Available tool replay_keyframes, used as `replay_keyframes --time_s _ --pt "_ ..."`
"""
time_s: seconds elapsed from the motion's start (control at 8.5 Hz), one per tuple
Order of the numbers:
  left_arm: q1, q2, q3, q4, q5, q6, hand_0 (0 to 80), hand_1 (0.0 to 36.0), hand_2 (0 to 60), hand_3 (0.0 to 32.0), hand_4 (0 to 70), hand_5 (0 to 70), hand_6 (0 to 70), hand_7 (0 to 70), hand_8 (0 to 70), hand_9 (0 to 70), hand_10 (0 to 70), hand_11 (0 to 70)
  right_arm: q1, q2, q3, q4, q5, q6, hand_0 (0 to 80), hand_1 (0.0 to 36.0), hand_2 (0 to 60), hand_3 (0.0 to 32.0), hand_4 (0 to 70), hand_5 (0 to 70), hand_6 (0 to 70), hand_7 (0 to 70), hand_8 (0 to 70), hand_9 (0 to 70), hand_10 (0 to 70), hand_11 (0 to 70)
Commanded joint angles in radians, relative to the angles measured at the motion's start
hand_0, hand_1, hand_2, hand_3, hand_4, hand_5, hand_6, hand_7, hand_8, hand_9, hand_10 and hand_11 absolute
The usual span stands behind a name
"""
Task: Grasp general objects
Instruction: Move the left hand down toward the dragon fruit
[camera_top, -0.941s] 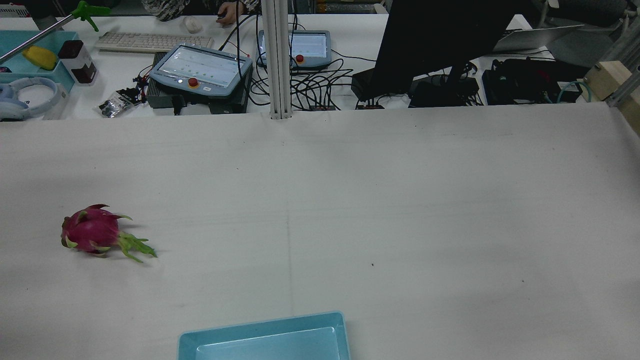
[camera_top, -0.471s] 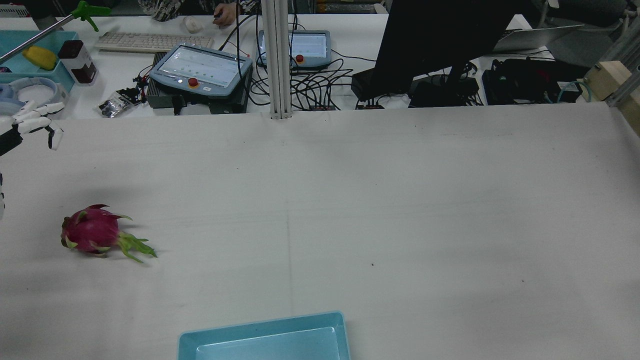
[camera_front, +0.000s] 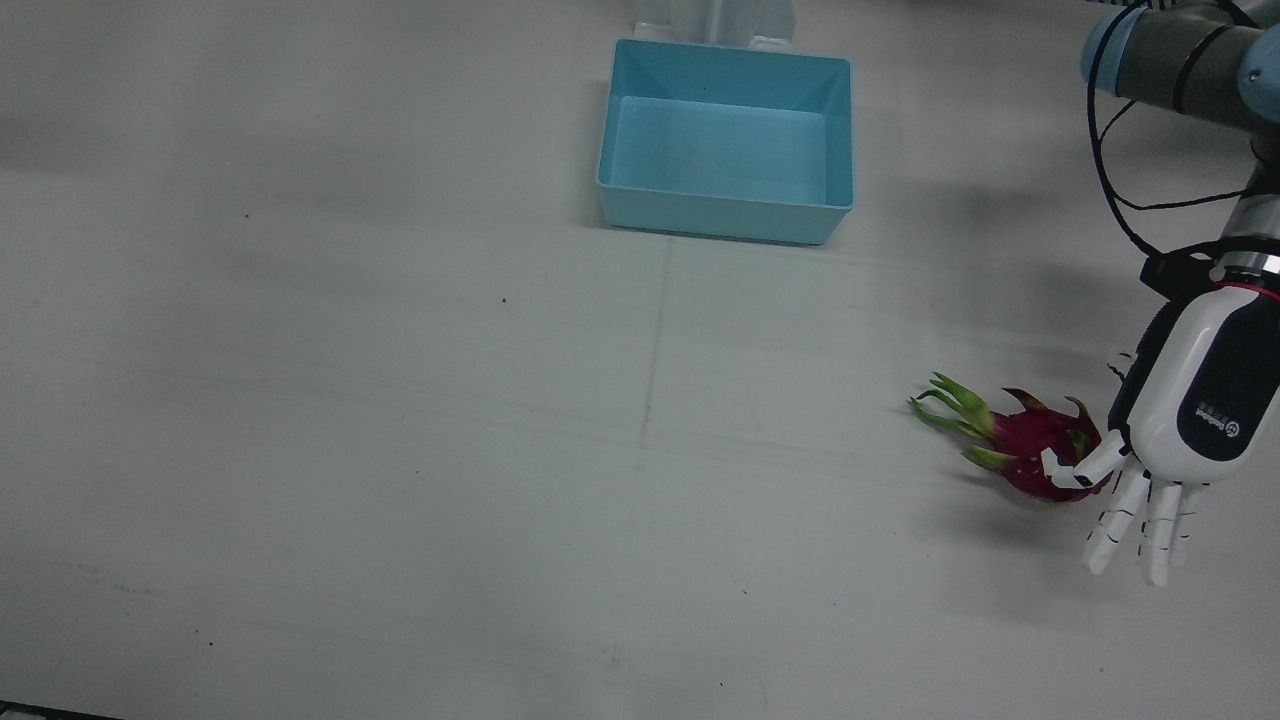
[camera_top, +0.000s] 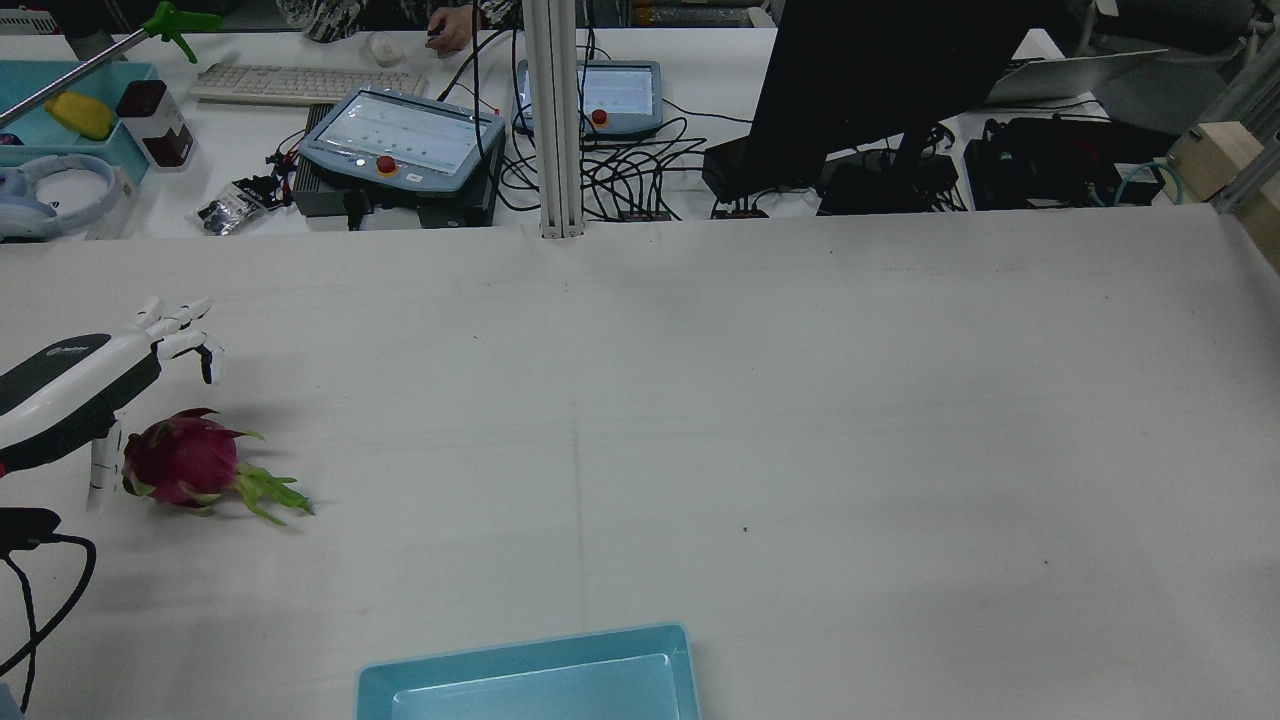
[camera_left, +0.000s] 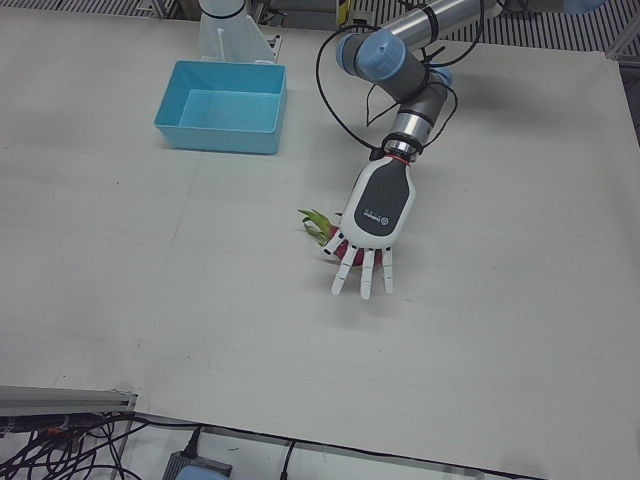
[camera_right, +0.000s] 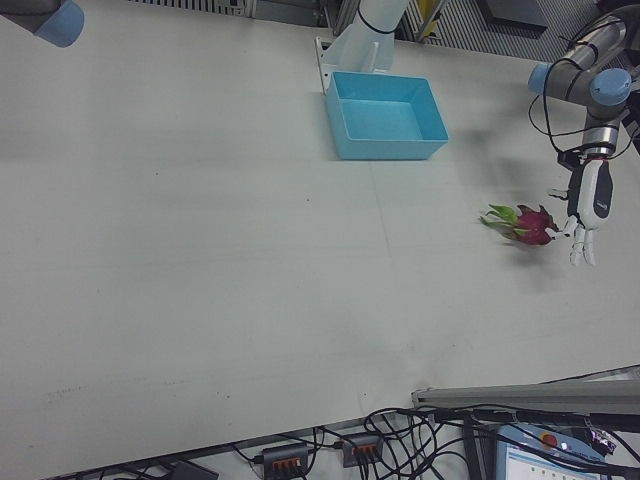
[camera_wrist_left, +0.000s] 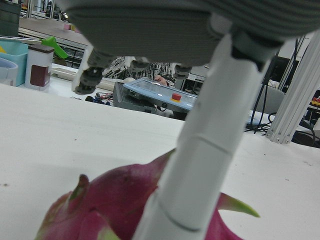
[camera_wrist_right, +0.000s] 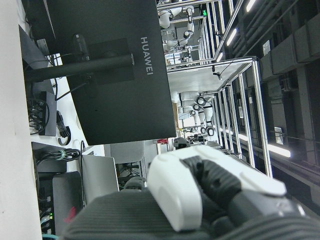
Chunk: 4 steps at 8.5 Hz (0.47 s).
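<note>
A magenta dragon fruit (camera_front: 1030, 445) with green leafy tips lies on the white table, on the robot's left side; it also shows in the rear view (camera_top: 185, 462) and the right-front view (camera_right: 525, 223). My left hand (camera_front: 1180, 440) is open with fingers spread, palm down, hovering just over the fruit's outer end (camera_top: 90, 390). In the left-front view the hand (camera_left: 370, 225) covers most of the fruit (camera_left: 318, 222). In the left hand view the fruit (camera_wrist_left: 115, 205) lies right under the palm, with one finger (camera_wrist_left: 200, 165) in front of it. Only part of my right hand (camera_wrist_right: 200, 195) shows.
A light blue bin (camera_front: 725, 60) stands empty near the arms' pedestals, also in the rear view (camera_top: 520, 660). Beyond the table's far edge are teach pendants (camera_top: 400, 140), cables, a keyboard and a monitor (camera_top: 880, 80).
The left hand came in from the rear view's left edge, moved nearer and lower, and now hovers over the dragon fruit. The fruit has not moved.
</note>
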Motion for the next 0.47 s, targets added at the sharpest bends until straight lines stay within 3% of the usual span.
replay_keyframes --time_s 0.0,0.35 --pt "0.006 -0.045 0.075 0.01 -0.011 0.012 80.0 36.0 0.0 32.0 0.0 62.9 0.0 6.3 2.9 0.0 0.0 0.0 0.0 0.001 0.0 0.0 0.0 0.0 0.0 0.0 0.0 0.0 0.0 0.0 0.0 0.0 0.0 0.0 0.0 0.0" --pt "0.069 -0.048 0.085 0.027 -0.057 0.011 80.0 36.0 0.0 32.0 0.0 65.0 0.0 5.9 4.0 0.0 0.0 0.0 0.0 0.0 0.002 -0.002 0.0 0.0 0.0 0.0 0.0 0.0 0.0 0.0 0.0 0.0 0.0 0.0 0.0 0.0"
